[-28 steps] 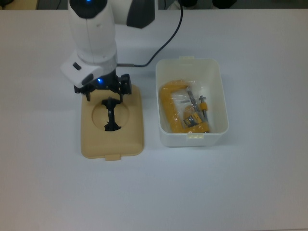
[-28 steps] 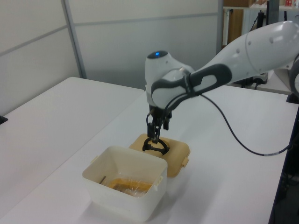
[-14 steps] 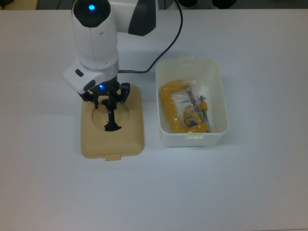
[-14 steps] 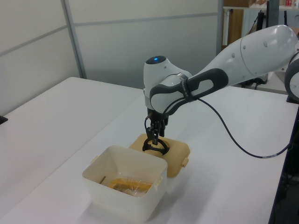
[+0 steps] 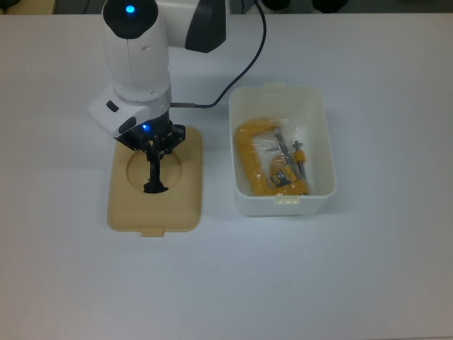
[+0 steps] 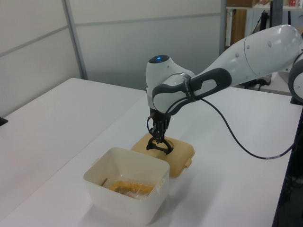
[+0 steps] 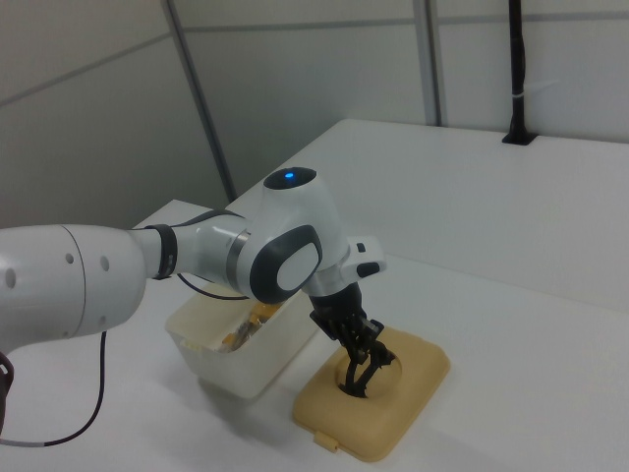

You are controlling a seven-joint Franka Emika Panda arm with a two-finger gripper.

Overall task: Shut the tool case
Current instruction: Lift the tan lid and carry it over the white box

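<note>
The tool case's white box (image 5: 317,127) stands open on the top view's right, with a yellow clamp in a plastic bag (image 5: 260,161) inside. Its tan lid (image 5: 185,207) lies apart on the top view's left, round recess up. A black handle (image 5: 153,181) stands up from that recess. My gripper (image 5: 155,150) points straight down over the recess and is shut on the handle's top. In the left view the gripper (image 6: 158,138) sits just above the lid (image 6: 183,158), behind the box (image 6: 118,201). The right view shows the gripper (image 7: 362,346), lid (image 7: 418,383) and box (image 7: 251,372) side by side.
A black cable (image 5: 244,64) runs from the arm across the white table (image 5: 368,269) past the box's far-left corner. Wall panels (image 6: 118,42) stand behind the table in the left view. The lid's latch tab (image 5: 151,231) faces the top view's bottom.
My fingers have come together on the black handle. The lid has shifted towards the top view's left, away from the box.
</note>
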